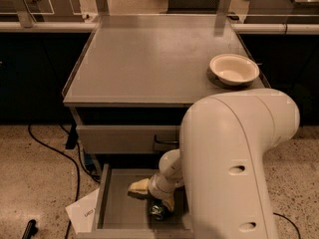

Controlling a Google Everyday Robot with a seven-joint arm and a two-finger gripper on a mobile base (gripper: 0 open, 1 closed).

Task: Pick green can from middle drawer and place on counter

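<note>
The green can [157,211] lies on the floor of the open middle drawer [118,207], near its front edge, showing a silver end. My gripper [153,195] reaches down into the drawer, right above and touching or nearly touching the can. Its pale yellow fingers [138,187] are spread apart, one to the left and one right beside the can. My large white arm link [234,168] hides the drawer's right part. The counter [149,59] is the grey cabinet top above.
A white bowl [234,69] sits at the counter's right edge. The shut upper drawer front [122,138] with a dark handle [167,142] hangs just above the gripper. A white paper [84,214], a black cable [55,151] and a dark object [29,229] lie on the floor at left.
</note>
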